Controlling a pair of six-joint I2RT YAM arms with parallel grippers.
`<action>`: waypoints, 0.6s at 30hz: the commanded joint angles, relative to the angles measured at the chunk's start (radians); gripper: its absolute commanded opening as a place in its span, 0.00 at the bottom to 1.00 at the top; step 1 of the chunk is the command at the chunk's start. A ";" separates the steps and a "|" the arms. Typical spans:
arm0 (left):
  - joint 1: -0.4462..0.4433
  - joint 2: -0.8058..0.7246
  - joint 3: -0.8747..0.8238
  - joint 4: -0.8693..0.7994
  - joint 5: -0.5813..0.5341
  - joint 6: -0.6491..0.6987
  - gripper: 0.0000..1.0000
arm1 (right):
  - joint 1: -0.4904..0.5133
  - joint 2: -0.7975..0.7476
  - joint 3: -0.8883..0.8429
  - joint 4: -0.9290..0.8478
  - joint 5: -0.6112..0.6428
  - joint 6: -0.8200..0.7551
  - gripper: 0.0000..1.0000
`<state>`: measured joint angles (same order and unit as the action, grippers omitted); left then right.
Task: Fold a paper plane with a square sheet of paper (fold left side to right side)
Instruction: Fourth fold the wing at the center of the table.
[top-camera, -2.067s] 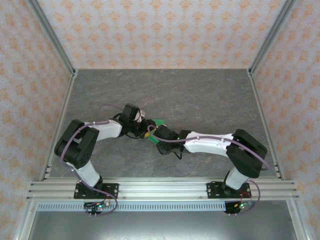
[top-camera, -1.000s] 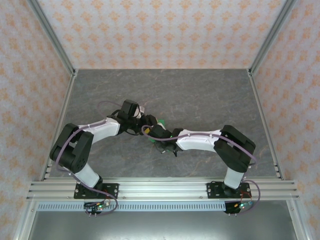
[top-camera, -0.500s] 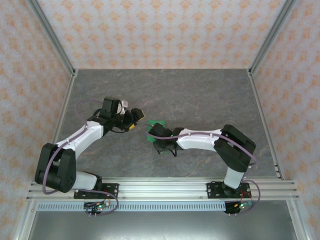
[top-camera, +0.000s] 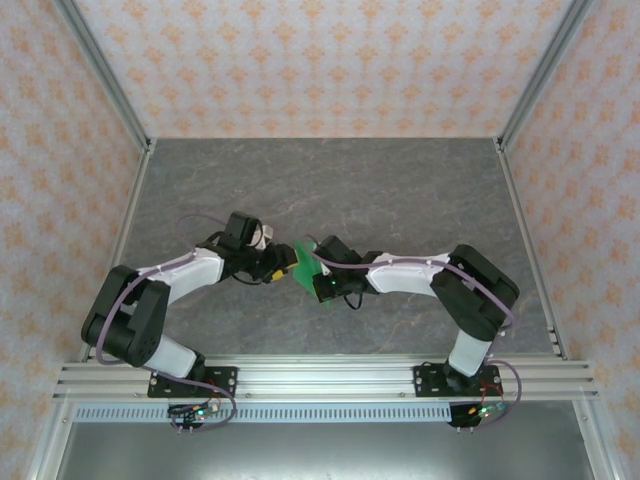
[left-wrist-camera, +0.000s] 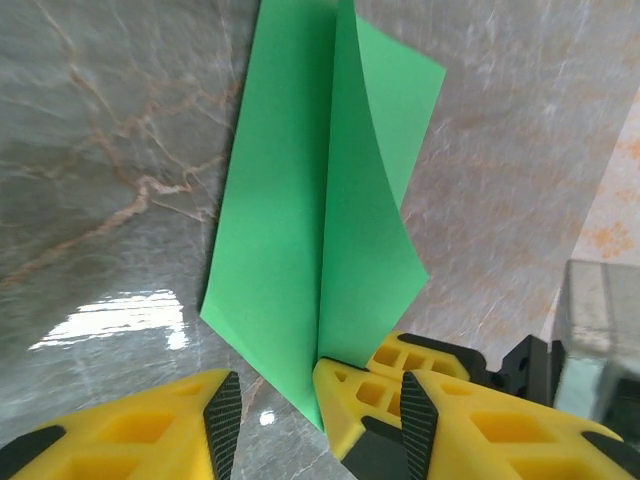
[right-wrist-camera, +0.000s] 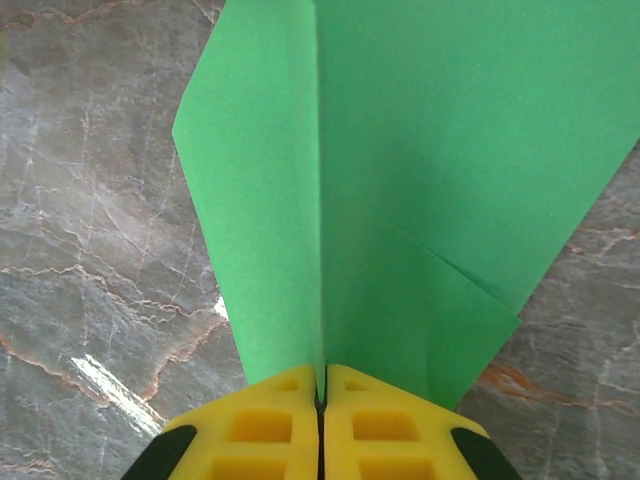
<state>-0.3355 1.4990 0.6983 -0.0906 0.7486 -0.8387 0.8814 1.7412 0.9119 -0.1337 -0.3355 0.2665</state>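
Top external view: both arms reach in to mid-table. The green paper sheet (top-camera: 307, 262) sits between the two wrists over the grey marbled tabletop (top-camera: 400, 200). Only a small green patch shows here, and its folds are not readable.

Right wrist view: the right gripper (right-wrist-camera: 320, 395) has its yellow fingers pressed flat together, pinching the sheet at the near end of a straight centre crease. The crease runs directly away from the fingertips. The flap to the left of it is narrow with a bowed edge. The flap to the right is wider, with a short diagonal fold line near its lower corner.

Left wrist view: the left gripper (left-wrist-camera: 312, 425) has its fingers (left-wrist-camera: 150, 435) spread apart. They stand on either side of the sheet's lower point and the other gripper's yellow tips, which hold that point. Contact between the left pads and the paper: cannot tell. From this side, one flap curls up away from the other. Whether the far edge rests on the table: cannot tell.
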 joint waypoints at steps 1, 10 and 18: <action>-0.021 0.044 0.030 0.061 0.005 -0.017 0.48 | -0.011 -0.025 -0.029 0.055 -0.081 0.021 0.07; -0.059 0.143 0.090 0.102 0.002 -0.036 0.46 | -0.041 -0.022 -0.057 0.116 -0.163 0.038 0.07; -0.060 0.210 0.128 0.110 -0.003 -0.040 0.38 | -0.068 -0.010 -0.079 0.157 -0.208 0.066 0.07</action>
<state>-0.3912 1.6920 0.7963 -0.0063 0.7513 -0.8703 0.8211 1.7393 0.8490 -0.0113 -0.5133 0.3149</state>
